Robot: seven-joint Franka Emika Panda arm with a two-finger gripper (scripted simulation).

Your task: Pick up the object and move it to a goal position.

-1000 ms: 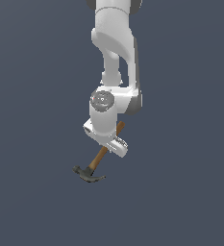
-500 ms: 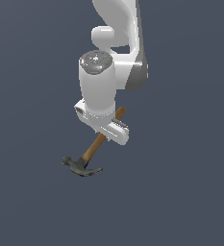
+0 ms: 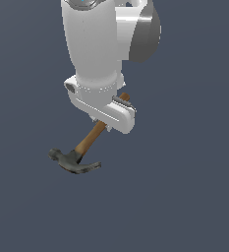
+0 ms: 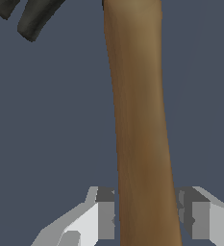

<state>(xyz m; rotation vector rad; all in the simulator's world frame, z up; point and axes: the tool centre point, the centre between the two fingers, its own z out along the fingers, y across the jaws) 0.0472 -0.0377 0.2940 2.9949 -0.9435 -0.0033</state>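
Arm nearer now; pincer (image 4: 146,218) clamps smooth wooden-handled hammer (image 3: 81,150).

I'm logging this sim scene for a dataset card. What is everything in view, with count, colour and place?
hammer: one, brown wooden handle and dark grey head with curved claw, hanging tilted below the arm, head lowest and toward the exterior view's left, handle running up between the fingers.
background: plain dark blue-grey all round; no table edge or goal marker shows.
arm: one, white with grey joint, coming down from the top of the exterior view.
gripper: one, white body with grey fingers, one each side of the handle, closed against it in the wrist view.
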